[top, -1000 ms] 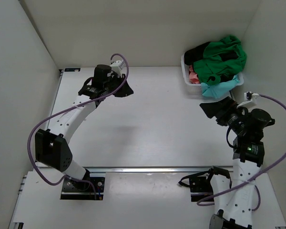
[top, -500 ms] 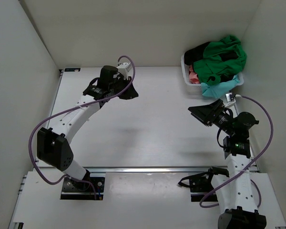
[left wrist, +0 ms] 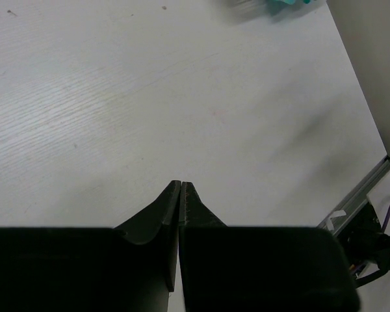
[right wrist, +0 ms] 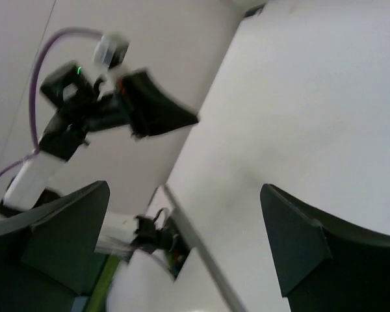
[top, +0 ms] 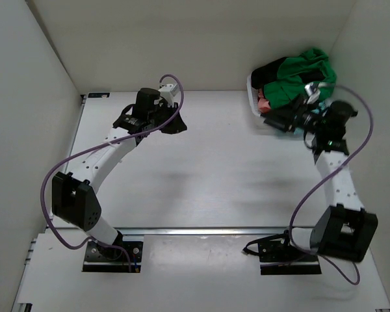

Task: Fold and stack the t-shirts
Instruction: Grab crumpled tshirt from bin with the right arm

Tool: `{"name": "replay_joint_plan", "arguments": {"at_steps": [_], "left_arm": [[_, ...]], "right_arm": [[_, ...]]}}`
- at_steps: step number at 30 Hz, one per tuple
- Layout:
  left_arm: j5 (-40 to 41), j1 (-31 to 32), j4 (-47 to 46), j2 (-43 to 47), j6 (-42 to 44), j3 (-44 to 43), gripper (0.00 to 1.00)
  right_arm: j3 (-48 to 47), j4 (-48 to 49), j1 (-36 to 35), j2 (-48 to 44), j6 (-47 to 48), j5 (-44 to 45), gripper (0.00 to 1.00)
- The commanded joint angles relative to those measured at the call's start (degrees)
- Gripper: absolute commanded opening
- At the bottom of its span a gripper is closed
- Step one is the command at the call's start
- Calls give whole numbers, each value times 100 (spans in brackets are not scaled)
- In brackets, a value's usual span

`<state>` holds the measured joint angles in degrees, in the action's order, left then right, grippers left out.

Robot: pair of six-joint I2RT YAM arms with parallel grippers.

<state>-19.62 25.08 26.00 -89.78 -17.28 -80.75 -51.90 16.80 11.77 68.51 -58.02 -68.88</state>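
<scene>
The t-shirts lie heaped in the white basket (top: 251,97) at the far right corner: a bright green one (top: 305,73) on top, a black one (top: 268,70) and a bit of pink (top: 264,104). A scrap of teal cloth (left wrist: 285,3) shows at the top edge of the left wrist view. My right gripper (top: 277,121) is open and empty at the basket's near side, pointing left; its wrist view (right wrist: 185,188) shows table, wall, rail and the left arm (right wrist: 110,110). My left gripper (top: 173,125) is shut and empty over bare table (left wrist: 182,184).
White walls close in the table on the left, back and right. A metal rail (top: 214,230) runs along the near edge by the arm bases. Purple cables (top: 65,169) loop off both arms.
My right arm has moved a little further from just in front of the basket to its near edge, and now covers the teal cloth in the top view. The left arm has barely moved.
</scene>
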Motion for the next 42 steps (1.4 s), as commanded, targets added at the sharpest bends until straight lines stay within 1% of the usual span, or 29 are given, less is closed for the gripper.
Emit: {"name": "replay_joint_plan", "arguments": {"at_steps": [1, 2, 3, 6, 8, 9, 10, 11, 12, 13, 15, 16, 17, 18, 19, 20, 22, 23, 24, 25, 26, 28, 30, 33, 34, 35, 36, 37, 42], "left_arm": [[221, -179, 159, 135, 163, -292, 15], [300, -205, 186, 223, 233, -292, 15], [335, -292, 221, 267, 303, -240, 15], [476, -354, 318, 601, 357, 58, 15], [442, -469, 344, 768, 304, 296, 16], [432, -460, 353, 838, 304, 479, 15], [476, -460, 345, 891, 304, 533, 16], [476, -443, 362, 900, 304, 595, 16], [468, -469, 379, 953, 304, 639, 15], [468, -452, 388, 953, 287, 674, 16], [380, -434, 397, 945, 225, 745, 16], [423, -434, 388, 953, 190, 815, 16], [389, -425, 362, 962, 164, 824, 16], [345, -434, 345, 980, 146, 841, 16], [379, -416, 336, 971, 172, 885, 16], [406, -416, 327, 988, 146, 912, 16], [415, -451, 292, 962, 155, 973, 15], [371, -486, 266, 962, 120, 1008, 16], [388, -521, 239, 988, 93, 1070, 15], [388, -557, 256, 997, 93, 1096, 15], [345, -566, 265, 1023, 93, 1123, 16], [432, -618, 265, 1050, 110, 1149, 15], [467, -627, 327, 1050, 102, 1158, 15], [503, -645, 388, 1164, 58, 1263, 15], [546, -654, 388, 1164, 40, 1264, 15], [555, -688, 397, 1208, 40, 1298, 15], [564, -663, 406, 1295, 14, 1325, 15], [599, -654, 449, 1331, 14, 1386, 15], [652, -663, 389, 1524, -65, 1413, 14]], "right_arm": [[-2299, -2703, 335, 845, 3104, 864, 99], [-2873, -3065, 343, 1005, 3452, 1520, 100], [-3113, -3277, 352, 1267, 3838, 2127, 99], [-4037, -3236, 187, 1979, 4569, 3131, 100], [-4196, -2650, 151, 2315, 4572, 3265, 99], [-4310, -2473, 141, 2525, 4476, 3772, 89], [-4415, -2279, 115, 2797, 4701, 3838, 88], [-4843, -2408, 45, 3165, 4886, 4004, 88], [-5334, -2653, 19, 3377, 4984, 4232, 98], [-5566, -2881, -69, 3754, 5132, 4643, 99], [-5849, -2718, -105, 4126, 5300, 4778, 100], [-5875, -2586, -105, 4309, 5257, 4953, 91], [-5971, -2559, -96, 4546, 5266, 4920, 46], [-6285, -2689, -70, 4696, 5161, 5233, 17], [-6515, -3021, -26, 5055, 5073, 5497, 0], [-7004, -3451, 27, 5502, 4994, 5447, 4], [-8094, -4136, 141, 6199, 4810, 5630, 28], [-8325, -4436, 194, 6566, 4826, 5649, 29], [-8597, -4648, 238, 6909, 4844, 5684, 37], [-8731, -4642, 238, 7078, 4861, 5789, 40], [-8593, -4589, 229, 7123, 4870, 5894, 44], [-8216, -4273, 177, 7080, 5063, 6070, 59], [-7959, -4027, 107, 7141, 5195, 6264, 64], [-8046, -4079, 54, 7325, 5152, 6352, 70], [-8038, -4070, 27, 7395, 5195, 6326, 66], [-8090, -4123, 1, 7387, 5169, 6352, 56], [-8134, -4097, -8, 7405, 5204, 6387, 24], [-8134, -4123, -34, 7379, 5135, 6439, 0], [-8590, -4255, -184, 6835, 5397, 6799, 0]]}}
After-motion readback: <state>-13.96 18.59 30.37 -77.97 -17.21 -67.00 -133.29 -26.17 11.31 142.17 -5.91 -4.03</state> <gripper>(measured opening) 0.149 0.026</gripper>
